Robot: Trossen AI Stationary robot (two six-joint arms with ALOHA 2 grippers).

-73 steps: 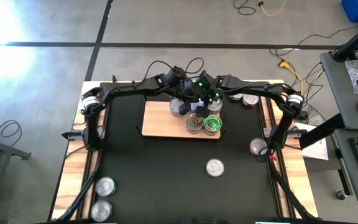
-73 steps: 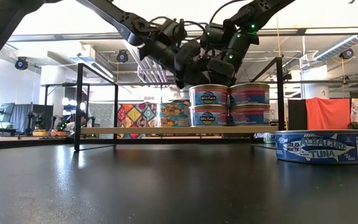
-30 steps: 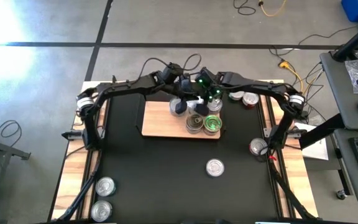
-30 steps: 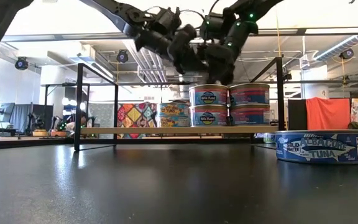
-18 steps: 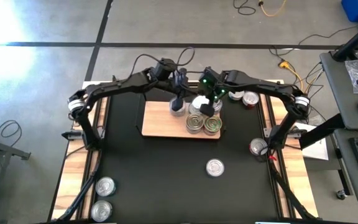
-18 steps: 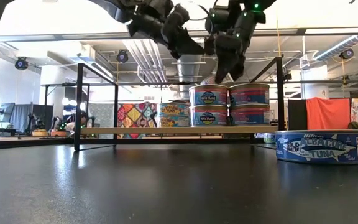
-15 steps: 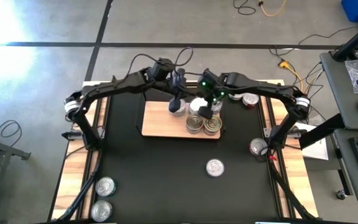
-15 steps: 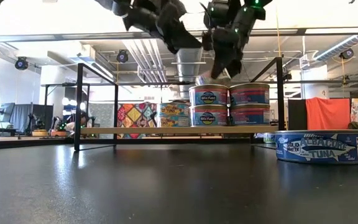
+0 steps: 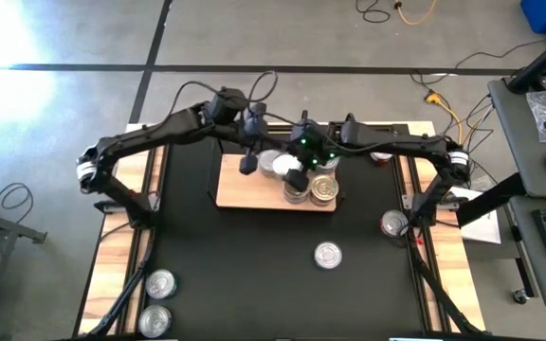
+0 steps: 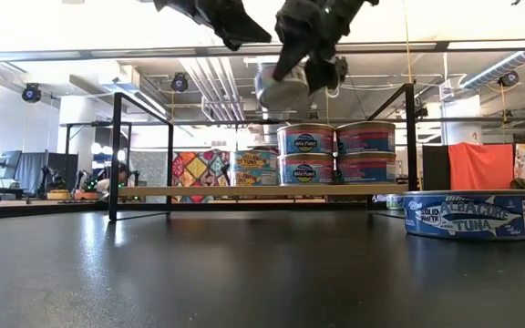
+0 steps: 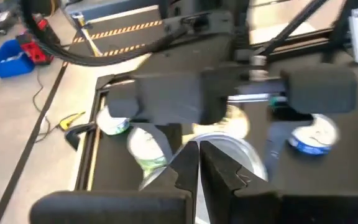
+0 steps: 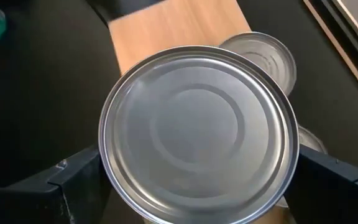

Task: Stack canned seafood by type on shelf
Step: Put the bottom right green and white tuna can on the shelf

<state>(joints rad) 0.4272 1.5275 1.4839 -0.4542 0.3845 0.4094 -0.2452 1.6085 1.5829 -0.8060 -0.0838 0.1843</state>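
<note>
My right gripper [image 12: 197, 186] holds one silver-topped can [image 12: 197, 134] of the canned seafood in the air above the shelf [image 9: 245, 189], a light-wood board with black frame ends [image 10: 117, 155]. In the low view this can [image 10: 281, 88] hangs tilted, higher than the two-high stacks [image 10: 305, 153] [image 10: 365, 150] standing on the board. A lower stack [image 10: 256, 169] stands farther back. My left gripper [image 9: 247, 163] is shut and empty, high over the board's left part [image 10: 235, 23]. My right gripper pinches the can's round side wall [image 12: 107, 177] between its two fingers [image 12: 73, 180], one on each side, with the shiny top facing the wrist. The fingers slant down from the table's right. The can is lifted clear of the shelf and tilted.
Loose cans lie on the black mat: one in the middle [image 9: 327, 254], two at the near left corner [image 9: 160, 282] [image 9: 154, 319], one at the right edge [image 9: 393, 224] and some behind the shelf [image 9: 379, 152]. A blue tuna can [image 10: 468, 214] sits near the low camera.
My right gripper has risen from the back of the right-hand stacks and gone toward the table's left, carrying the can up clear of the shelf; the can has tipped. My left gripper, shut all along, has risen and drawn back toward the left.
</note>
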